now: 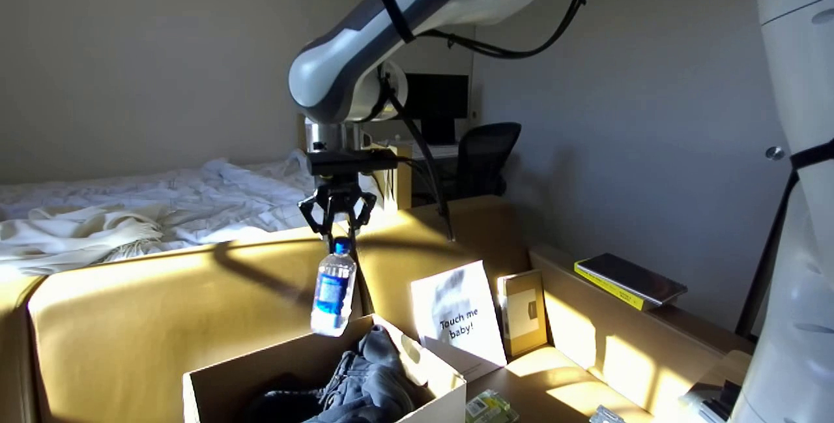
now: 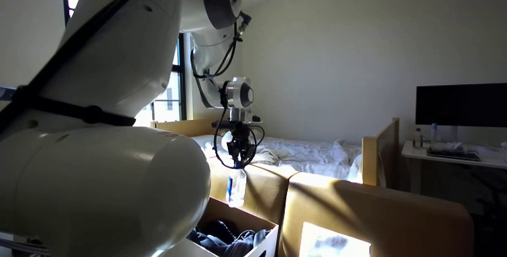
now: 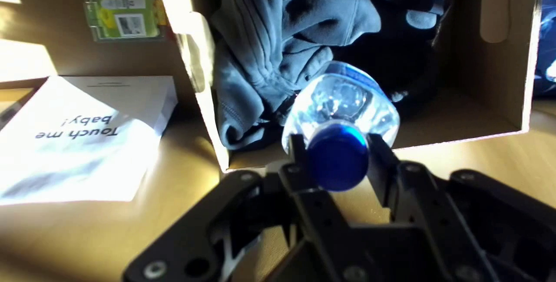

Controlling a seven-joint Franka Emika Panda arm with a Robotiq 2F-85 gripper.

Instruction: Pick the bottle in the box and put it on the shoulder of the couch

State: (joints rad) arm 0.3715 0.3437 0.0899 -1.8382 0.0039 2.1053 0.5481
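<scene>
The bottle [image 1: 333,296] is clear plastic with a blue cap and blue label. My gripper [image 1: 341,240] is shut on its cap end, and the bottle hangs slightly tilted above the box. In the wrist view the bottle [image 3: 343,95] shows from above, its cap between the two fingers [image 3: 337,151]. The bottle [image 2: 236,187] also hangs above the box in an exterior view. The cardboard box [image 1: 446,403] stands open on the couch seat with dark clothing inside; its lower part is out of view. The couch [image 1: 176,306] is mustard-yellow, its backrest behind the box.
A white printed card [image 1: 459,319] and a framed picture [image 1: 524,312] lean at the couch corner. A yellow book [image 1: 629,276] lies on the couch arm. A small green package [image 1: 490,407] lies beside the box. A bed [image 1: 215,195] is behind the couch.
</scene>
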